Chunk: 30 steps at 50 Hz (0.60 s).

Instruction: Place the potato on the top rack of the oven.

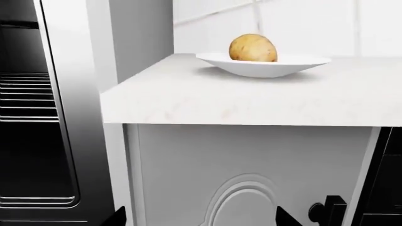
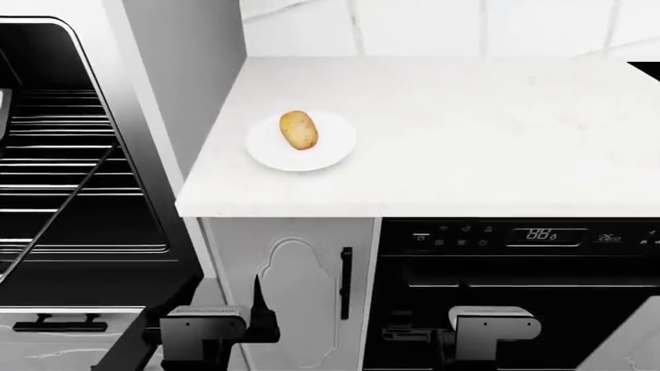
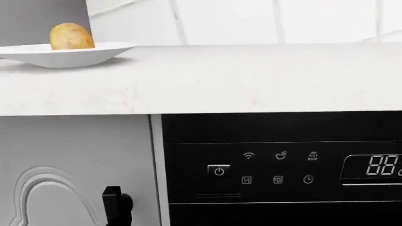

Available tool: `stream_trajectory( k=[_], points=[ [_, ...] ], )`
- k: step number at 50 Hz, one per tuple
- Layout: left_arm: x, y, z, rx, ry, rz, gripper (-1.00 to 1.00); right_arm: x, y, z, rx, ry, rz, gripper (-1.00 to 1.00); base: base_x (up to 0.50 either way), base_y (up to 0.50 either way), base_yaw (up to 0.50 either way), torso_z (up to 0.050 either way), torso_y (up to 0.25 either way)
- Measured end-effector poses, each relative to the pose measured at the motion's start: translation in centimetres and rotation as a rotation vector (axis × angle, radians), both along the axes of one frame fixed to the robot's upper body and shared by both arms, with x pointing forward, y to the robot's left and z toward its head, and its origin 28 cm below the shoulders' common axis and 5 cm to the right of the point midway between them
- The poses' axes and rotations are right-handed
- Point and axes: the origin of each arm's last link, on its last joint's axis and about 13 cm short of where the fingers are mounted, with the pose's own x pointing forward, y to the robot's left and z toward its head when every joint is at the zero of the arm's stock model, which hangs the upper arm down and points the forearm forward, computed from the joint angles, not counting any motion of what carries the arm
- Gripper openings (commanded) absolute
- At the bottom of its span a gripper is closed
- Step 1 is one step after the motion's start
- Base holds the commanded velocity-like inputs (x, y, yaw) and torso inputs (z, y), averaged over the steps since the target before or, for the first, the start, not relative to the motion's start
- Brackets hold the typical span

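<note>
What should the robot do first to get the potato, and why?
Probably raise the left arm toward the potato. It lies untouched on the white plate on the counter, close to the open oven. Both arms sit low, below the counter's edge, and the left one is nearer the plate. Its fingers barely show, so I cannot tell if they are open.

"88" on the black appliance's display panel point(image 3: 383, 167); icons beside it

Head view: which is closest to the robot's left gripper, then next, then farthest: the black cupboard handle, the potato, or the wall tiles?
From the left gripper:
1. Black cupboard handle, on the white door just beside it.
2. Potato, up on the white plate on the counter.
3. Wall tiles, behind the counter at the back.
</note>
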Motion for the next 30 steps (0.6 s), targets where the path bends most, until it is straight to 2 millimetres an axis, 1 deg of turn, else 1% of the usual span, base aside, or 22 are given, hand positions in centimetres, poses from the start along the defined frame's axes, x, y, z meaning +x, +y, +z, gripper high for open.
stream_trajectory(
  k=[15,19,21,24,27,30],
  points=[
    [0.0,0.0,0.1,-0.009,0.013,0.005,1.00,0.0,0.0,0.0,-0.003,0.002,-0.004,1.00,0.00,0.00,0.00,0.050,0.000],
    [-0.1,-0.1,0.5,-0.030,0.017,0.006,1.00,-0.1,0.0,0.4,-0.003,0.002,-0.001,1.00,0.00,0.00,0.00,0.006,0.000],
    [-0.3,-0.3,1.4,-0.056,0.012,0.002,1.00,-0.2,0.2,1.3,-0.005,-0.006,0.003,1.00,0.00,0.00,0.00,0.000,0.000],
    [-0.5,-0.5,3.5,-0.096,0.000,0.000,1.00,-0.1,0.5,3.6,0.010,-0.030,-0.001,1.00,0.00,0.00,0.00,0.000,0.000],
    [-0.6,-0.8,6.1,-0.146,-0.014,-0.006,1.00,0.0,0.7,6.8,0.025,-0.065,-0.004,1.00,0.00,0.00,0.00,0.000,0.000],
    [-0.6,-1.1,9.2,-0.210,-0.034,-0.011,1.00,0.1,1.0,10.2,0.055,-0.096,-0.008,1.00,0.00,0.00,0.00,0.000,0.000]
  ],
)
